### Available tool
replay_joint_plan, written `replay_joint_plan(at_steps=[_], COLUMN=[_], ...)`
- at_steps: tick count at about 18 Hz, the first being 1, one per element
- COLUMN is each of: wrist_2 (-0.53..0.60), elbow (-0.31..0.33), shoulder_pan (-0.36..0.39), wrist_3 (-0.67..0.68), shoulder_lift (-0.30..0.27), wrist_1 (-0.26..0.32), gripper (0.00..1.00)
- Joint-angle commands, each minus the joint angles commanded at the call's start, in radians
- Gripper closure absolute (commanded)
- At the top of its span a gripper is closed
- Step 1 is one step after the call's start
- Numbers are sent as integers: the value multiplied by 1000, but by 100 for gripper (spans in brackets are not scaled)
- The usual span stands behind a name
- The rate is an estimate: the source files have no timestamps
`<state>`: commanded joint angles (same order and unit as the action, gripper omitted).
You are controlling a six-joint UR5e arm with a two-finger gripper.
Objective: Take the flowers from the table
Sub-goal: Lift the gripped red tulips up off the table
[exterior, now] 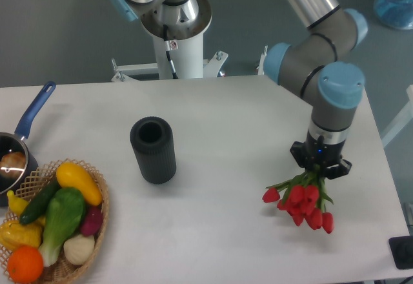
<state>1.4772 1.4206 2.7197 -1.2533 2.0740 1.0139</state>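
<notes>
The flowers point(302, 202), a small bunch of red tulips with green stems, are at the right side of the white table point(226, 122). My gripper point(319, 172) points straight down right over their stem end. The stems run up under the gripper and the red buds fan out below and to the left of it. The fingers are hidden by the wrist and the stems, so I cannot tell whether they are closed on the stems or whether the bunch is off the table.
A black cylinder point(153, 150) stands upright at the table's middle left. A wicker basket point(100, 218) of vegetables and fruit sits at the front left corner. A blue-handled pan point(19, 139) is at the left edge. The robot's base point(175, 32) stands behind the table.
</notes>
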Motion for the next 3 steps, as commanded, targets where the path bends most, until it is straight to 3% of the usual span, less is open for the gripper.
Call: replay_joint_plan(at_steps=[3], wrist_2=[-2], elbow=[-17], shoulder_pan=[5], wrist_3=[0], shoulder_lift=[-2], wrist_1=[9], gripper=[100])
